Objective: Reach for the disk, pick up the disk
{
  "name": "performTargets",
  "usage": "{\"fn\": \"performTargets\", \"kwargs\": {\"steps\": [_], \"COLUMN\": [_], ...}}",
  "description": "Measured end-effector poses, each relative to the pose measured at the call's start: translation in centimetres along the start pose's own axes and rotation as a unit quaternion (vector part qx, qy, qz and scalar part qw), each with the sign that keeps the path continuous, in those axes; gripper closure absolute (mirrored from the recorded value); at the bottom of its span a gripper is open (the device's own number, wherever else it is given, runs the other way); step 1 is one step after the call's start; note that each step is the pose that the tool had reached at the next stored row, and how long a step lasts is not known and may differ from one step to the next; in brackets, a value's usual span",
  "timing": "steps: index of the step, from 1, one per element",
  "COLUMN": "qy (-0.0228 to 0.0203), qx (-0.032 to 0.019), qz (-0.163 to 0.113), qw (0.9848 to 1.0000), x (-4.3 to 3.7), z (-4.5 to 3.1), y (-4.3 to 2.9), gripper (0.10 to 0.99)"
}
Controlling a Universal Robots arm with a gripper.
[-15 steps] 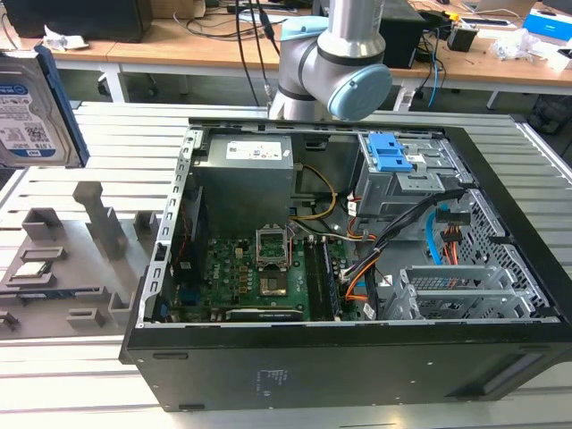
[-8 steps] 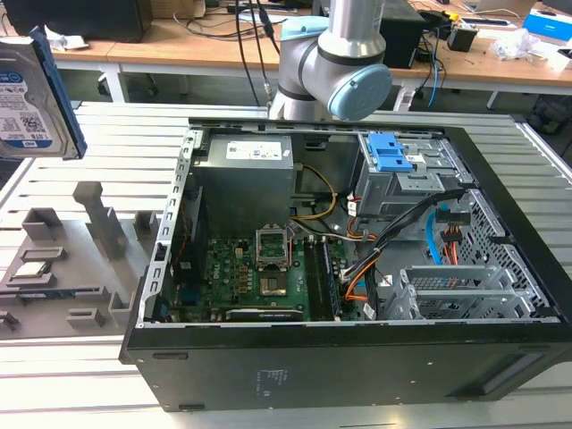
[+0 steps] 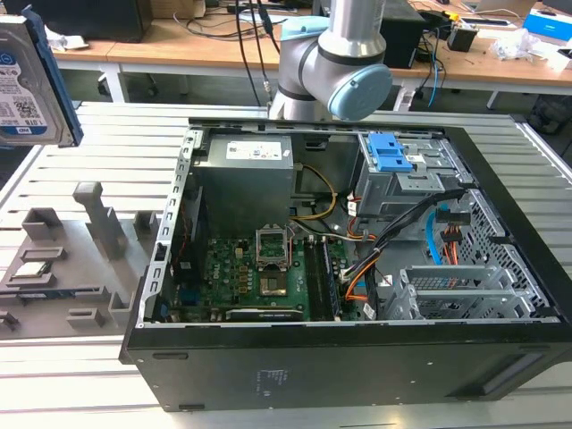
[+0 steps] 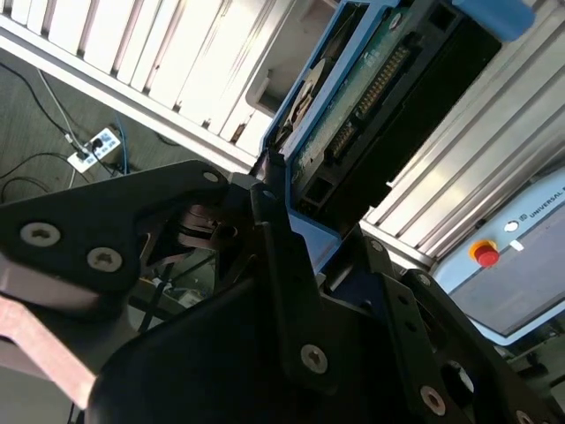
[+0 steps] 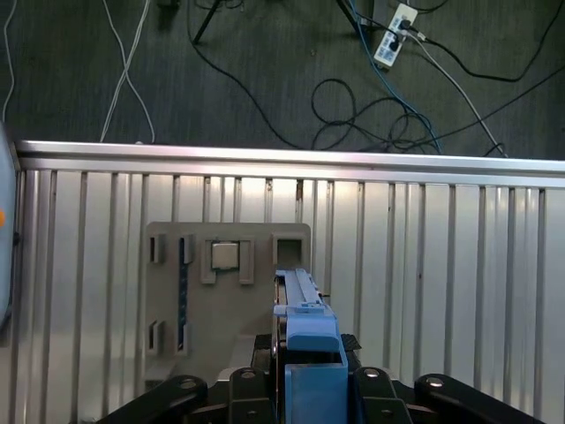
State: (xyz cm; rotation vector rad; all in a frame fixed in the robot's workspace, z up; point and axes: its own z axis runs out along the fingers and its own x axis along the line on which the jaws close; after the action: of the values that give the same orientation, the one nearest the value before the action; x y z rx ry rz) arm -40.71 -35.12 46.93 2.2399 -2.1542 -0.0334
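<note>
The gripper [image 5: 311, 375] is clamping narrow on the disk [image 4: 371, 88], its black fingers [image 4: 265, 212] pressing on the blue plastic rails while the circuit-board side is facing the second wrist view. In my judgement the hold is riding on smooth plastic near one end, so the drive could be slipping or swinging if the arm jerks. It would then be dropping onto the grey fixture tray [image 5: 229, 291] and the chip [image 5: 225, 256] seated in it, directly underneath. Beyond that the slatted aluminium table [image 5: 441, 265] is running out to its edge, with the power strip [image 5: 393, 35] and loose cables on the floor past it.

In the exterior view the disk is hanging high at the exterior view's left, well apart from the open computer case [image 3: 357, 357]. Its blue-and-white barcode label [image 3: 22, 85] is facing the camera; farther off, the power-supply box [image 3: 246, 179] is carrying a white sticker [image 3: 255, 150]. I am leaving the print on both unread.
</note>
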Motion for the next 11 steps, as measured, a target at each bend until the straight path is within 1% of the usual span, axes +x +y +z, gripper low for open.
{"fn": "performTargets", "kwargs": {"steps": [1, 4, 11], "qy": [0.0, 0.0, 0.0], "qx": [0.0, -0.0002, -0.0003], "qz": [0.0, 0.0, 0.0], "qw": [1.0, 1.0, 1.0], "x": [0.0, 0.01, 0.03], "z": [-0.16, -1.02, -2.22], "y": [-0.01, -0.08, -0.18], "gripper": [0.718, 0.718, 0.718]}}
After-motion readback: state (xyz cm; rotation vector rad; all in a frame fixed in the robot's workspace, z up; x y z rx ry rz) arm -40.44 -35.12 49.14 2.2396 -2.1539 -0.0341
